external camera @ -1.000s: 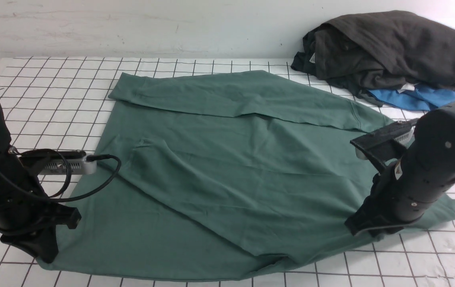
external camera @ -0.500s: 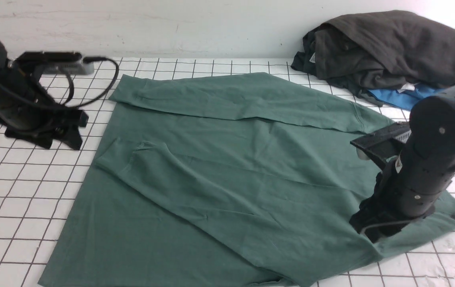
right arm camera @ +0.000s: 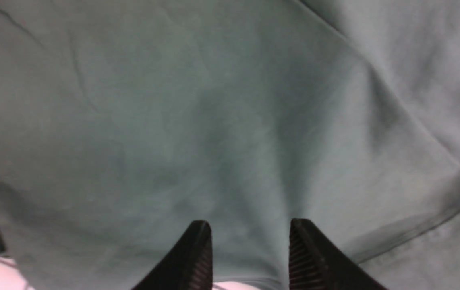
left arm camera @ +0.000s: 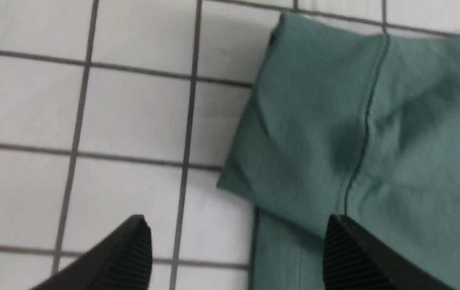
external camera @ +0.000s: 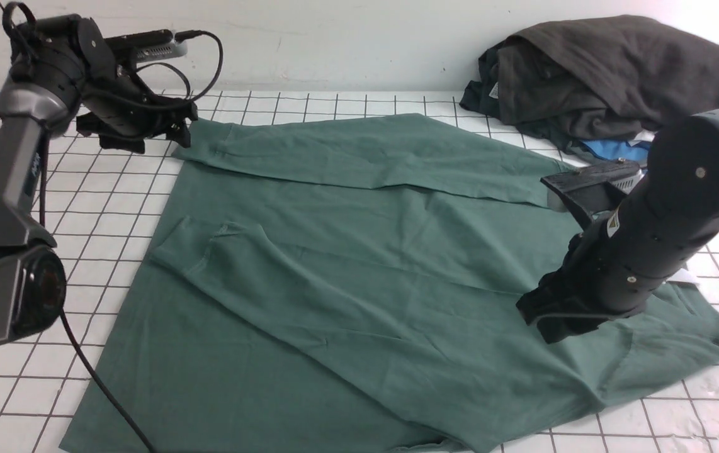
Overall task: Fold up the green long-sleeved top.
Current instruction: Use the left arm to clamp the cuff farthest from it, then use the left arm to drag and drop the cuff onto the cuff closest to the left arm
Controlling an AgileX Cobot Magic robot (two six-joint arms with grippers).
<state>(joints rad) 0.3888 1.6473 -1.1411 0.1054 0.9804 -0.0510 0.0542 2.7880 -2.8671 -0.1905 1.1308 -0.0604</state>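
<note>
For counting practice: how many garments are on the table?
3: dull green jersey top spread centrally; dark charcoal garment heaped far right; blue garment beneath it. More may hide.

We find the white gridded table [external camera: 114,182] under bright, even light from above, the wall [external camera: 334,38] washing out to glare at its far right. Only soft, shallow shadows lie in the creases of the green long-sleeved top [external camera: 359,264] and beneath the right arm [external camera: 662,233]. Our left wrist view is bright but slightly soft. Our right wrist view is dimmer, greyed and blurred, and the weave is lost.
</note>
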